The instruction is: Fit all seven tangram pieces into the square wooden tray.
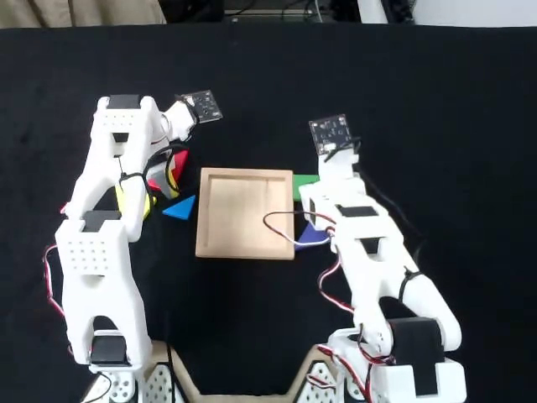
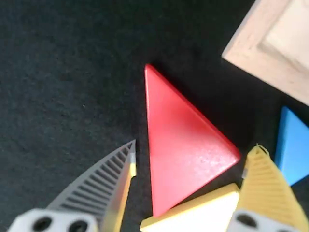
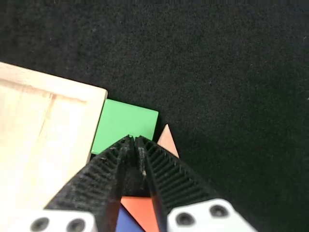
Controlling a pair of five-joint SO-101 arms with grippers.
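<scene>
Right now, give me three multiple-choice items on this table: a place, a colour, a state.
1. Where is the green square relative to the wooden tray? A inside it; B beside it on the cloth; C on its rim.
2. What colour is the triangle that the left gripper straddles? A blue; B red; C green.
3. How is the right gripper? A wide open; B shut on the square; C shut, empty.
1 B: it lies outside the tray's corner. 2 B: red lies between the open jaws. 3 C: its jaws meet, nothing between.
</scene>
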